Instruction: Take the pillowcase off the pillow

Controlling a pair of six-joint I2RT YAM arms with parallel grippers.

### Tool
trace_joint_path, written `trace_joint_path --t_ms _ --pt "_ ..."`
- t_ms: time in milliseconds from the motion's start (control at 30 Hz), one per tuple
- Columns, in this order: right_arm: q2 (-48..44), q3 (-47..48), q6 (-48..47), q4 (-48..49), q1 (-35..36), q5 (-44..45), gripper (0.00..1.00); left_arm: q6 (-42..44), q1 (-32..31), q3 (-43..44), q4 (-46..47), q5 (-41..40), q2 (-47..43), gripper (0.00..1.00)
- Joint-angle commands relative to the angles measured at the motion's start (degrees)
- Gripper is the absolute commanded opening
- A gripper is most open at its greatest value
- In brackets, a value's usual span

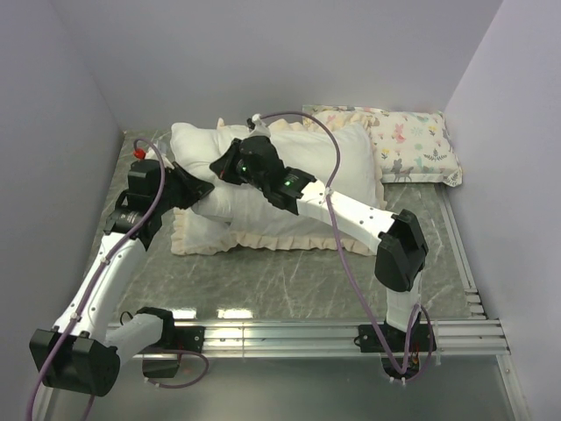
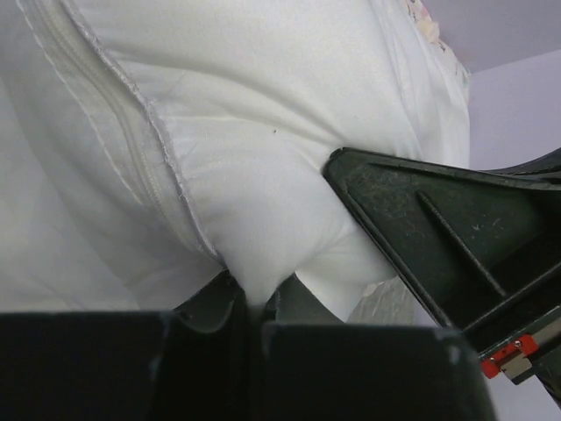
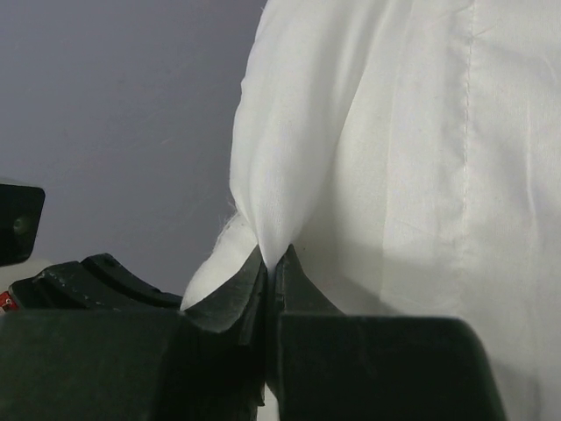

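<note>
White cloth sits pinched in both closed grippers: left gripper point(image 2: 254, 303) on the pillow point(image 2: 280, 237) bulging beside the zip seam point(image 2: 149, 175), right gripper point(image 3: 272, 263) seemingly on the pillowcase point(image 1: 197, 239). Both lie nearer the table's point(image 1: 289, 281) back edge. Extraction step; next, open the right gripper while the left keeps hold.

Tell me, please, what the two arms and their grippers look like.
Both the left arm and right arm have white links and bulky black joints, each trailing a mauve cable. Small green lights glow near the right wrist; a red part sits near the left. The left gripper and right gripper are black.
</note>
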Motion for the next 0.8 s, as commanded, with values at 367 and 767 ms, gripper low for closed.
trace_joint_path --t_ms 367,767 --pt "-20.0 -0.2 -19.8 -12.4 -0.2 5.0 0.78 2.2 -0.1 2.7 -4.1 -9.0 -3.5 0.00" --pt "-21.5 -20.1 -26.6 -17.9 -13.3 1.7 0.81 3.1 0.0 4.3 -5.7 -9.8 -5.1 0.00"
